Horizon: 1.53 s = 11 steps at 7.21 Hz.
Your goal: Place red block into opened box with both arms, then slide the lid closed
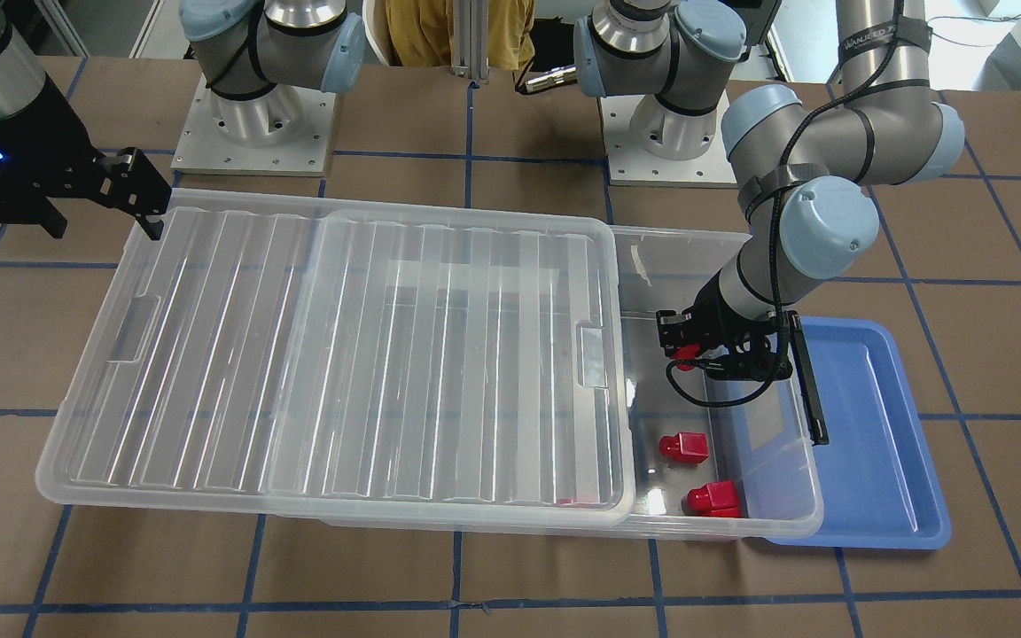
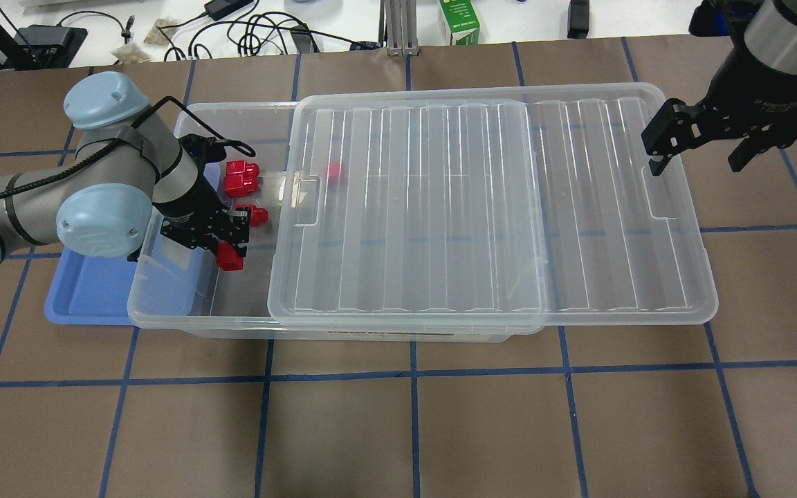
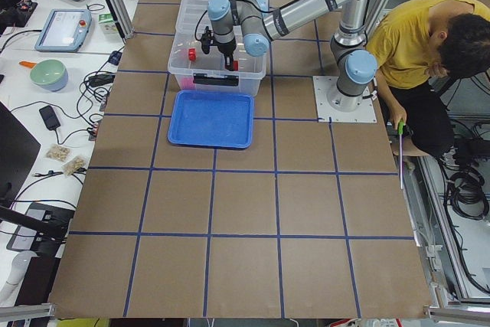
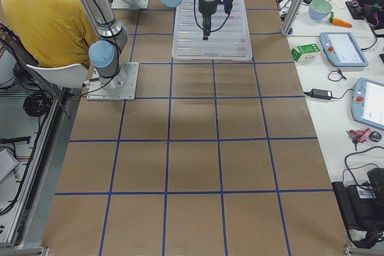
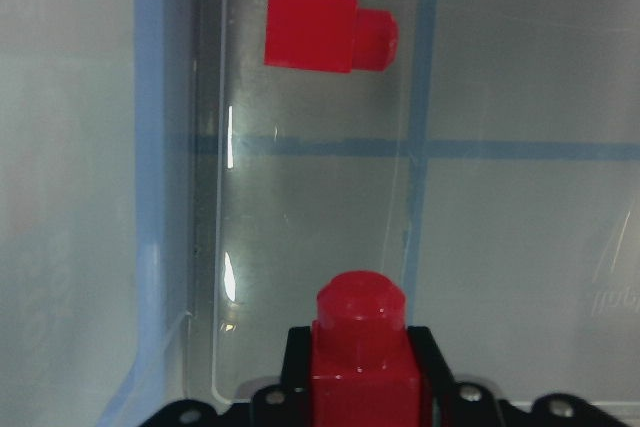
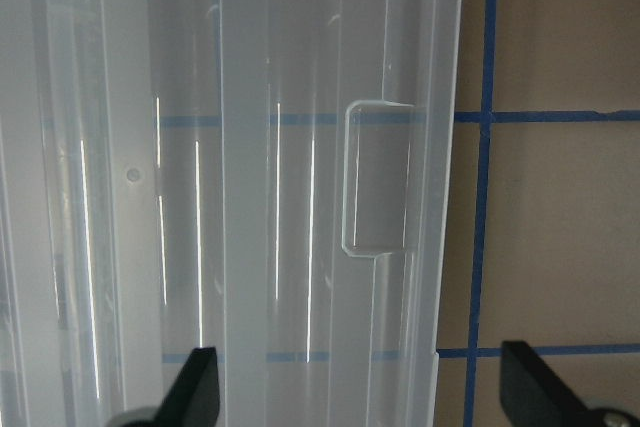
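Observation:
My left gripper (image 2: 232, 250) is shut on a red block (image 5: 360, 362), stub pointing forward, and holds it above the uncovered end of the clear box (image 2: 184, 317). In the front view this held red block (image 1: 686, 353) hangs over the box floor. More red blocks (image 1: 683, 447) lie on the floor, and one (image 2: 334, 171) shows through the lid. The ribbed clear lid (image 2: 474, 207) covers most of the box and overhangs its far end. My right gripper (image 6: 360, 397) is open above that overhanging end, near the lid's tab (image 6: 378, 177).
A shallow blue tray (image 2: 87, 297) lies against the box's open end, under my left arm. A person in a yellow shirt (image 3: 413, 44) sits behind the robot's bases. Cables, a green carton and tablets lie on the side bench.

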Each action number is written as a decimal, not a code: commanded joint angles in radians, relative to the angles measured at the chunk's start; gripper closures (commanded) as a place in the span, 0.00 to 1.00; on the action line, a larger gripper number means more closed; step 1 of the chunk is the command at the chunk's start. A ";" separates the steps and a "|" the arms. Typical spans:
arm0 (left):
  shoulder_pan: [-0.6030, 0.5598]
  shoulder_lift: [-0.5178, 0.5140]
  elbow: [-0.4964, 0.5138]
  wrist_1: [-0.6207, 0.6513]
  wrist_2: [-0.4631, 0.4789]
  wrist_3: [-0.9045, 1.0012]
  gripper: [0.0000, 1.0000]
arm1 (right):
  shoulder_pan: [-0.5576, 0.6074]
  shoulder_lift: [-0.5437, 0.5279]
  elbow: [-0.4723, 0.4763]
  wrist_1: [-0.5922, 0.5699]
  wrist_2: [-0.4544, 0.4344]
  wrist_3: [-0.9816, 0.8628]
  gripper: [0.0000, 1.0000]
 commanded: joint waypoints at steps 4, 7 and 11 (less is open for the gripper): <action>-0.028 -0.069 -0.024 0.099 0.043 0.017 1.00 | 0.000 0.001 0.002 0.000 0.000 -0.008 0.00; -0.028 -0.085 -0.056 0.148 0.045 0.023 1.00 | 0.000 0.007 0.002 -0.001 -0.004 -0.013 0.00; -0.028 -0.063 -0.041 0.154 0.046 0.012 0.00 | 0.000 0.009 0.002 -0.001 -0.008 -0.013 0.00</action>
